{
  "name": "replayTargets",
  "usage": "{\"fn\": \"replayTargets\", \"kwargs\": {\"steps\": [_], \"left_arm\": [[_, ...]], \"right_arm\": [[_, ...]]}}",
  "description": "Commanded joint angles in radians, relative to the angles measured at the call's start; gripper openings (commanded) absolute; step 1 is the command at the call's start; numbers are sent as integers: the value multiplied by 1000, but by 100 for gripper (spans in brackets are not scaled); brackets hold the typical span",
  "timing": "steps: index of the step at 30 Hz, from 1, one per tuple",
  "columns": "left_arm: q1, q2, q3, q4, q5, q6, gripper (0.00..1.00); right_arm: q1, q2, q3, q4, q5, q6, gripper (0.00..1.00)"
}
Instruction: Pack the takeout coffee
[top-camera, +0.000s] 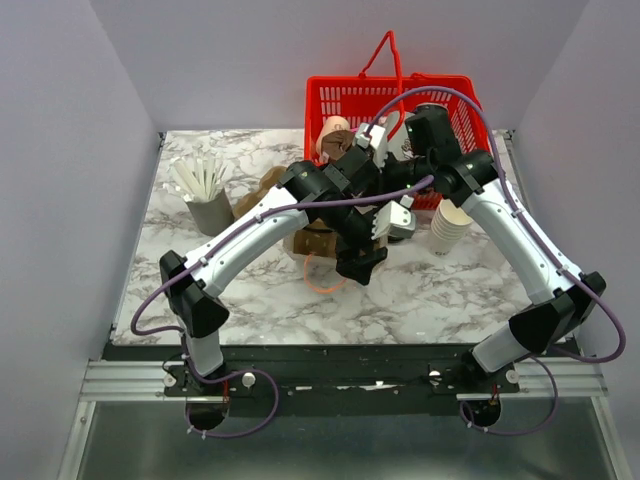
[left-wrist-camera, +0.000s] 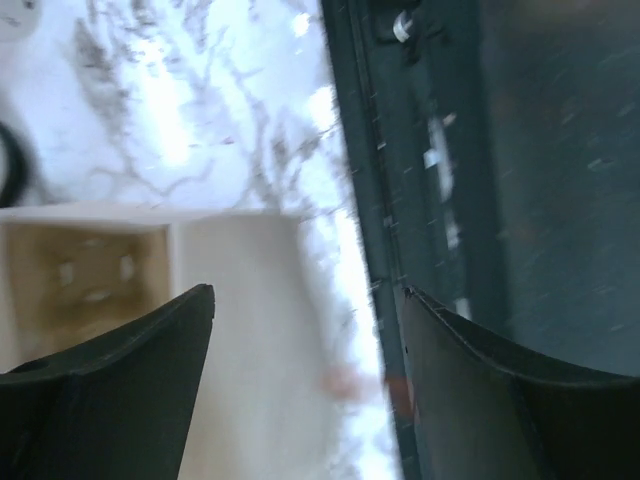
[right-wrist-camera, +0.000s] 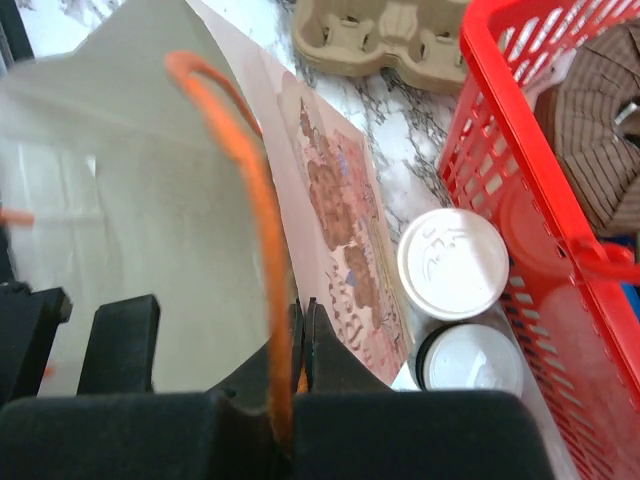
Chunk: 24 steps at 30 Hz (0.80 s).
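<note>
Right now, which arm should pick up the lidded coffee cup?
Left, probably: the left fingers stand open and empty, while the right fingers are shut on the bag's orange handle.

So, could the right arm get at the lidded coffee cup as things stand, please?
Probably not yet: the right gripper is shut on the bag's orange handle, though the lidded coffee cup stands uncovered beside the red basket.

High rear view over whole table (top-camera: 430, 290); two close wrist views onto its marble.
</note>
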Motion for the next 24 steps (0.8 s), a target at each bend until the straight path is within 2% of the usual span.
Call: {"fn": "replayTargets", "kwargs": {"steps": [1,4,5,7,8,9,10,11,12,13,17,20,24], "left_arm": [[359,-309,-50,425,174,-288,84],[393,-349,-105,503,219,-385,85],[402,-360,-124,586,264,-440,85],[422,-404,-203,721,337,-651,85],[433,-420,-231,903,389,-732,85],[436,-435,-256,1006,406,-817,85],[441,-451,-285,1111,423,-998,86],[447,-452,-282,1293,446,-1069,86],[449,-442,-252,1287,455,-1094,86],[449,-414,-145,1252,449,-1066,86],[481,-379,38,1091,406,-920,87],[507,-391,45,983,371,-827,88],[514,-452,-61,888,334,-633,87]], "right_arm": [[-6,-76,-55,-372,-94,-233,1],[16,-101,-81,-371,-85,-236,1],[34,-110,-88,-360,-74,-233,1],[59,-146,-122,-343,-53,-208,1],[73,-157,-131,-325,-31,-202,1],[77,-166,-144,-319,-23,-199,1],[79,-186,-163,-311,-14,-193,0],[79,-193,-173,-302,1,-190,1],[79,-197,-179,-300,7,-190,0],[80,-203,-190,-300,13,-190,1],[83,-245,-217,-264,36,-177,1],[83,-246,-222,-248,35,-164,1],[83,-237,-222,-241,30,-153,0]]}}
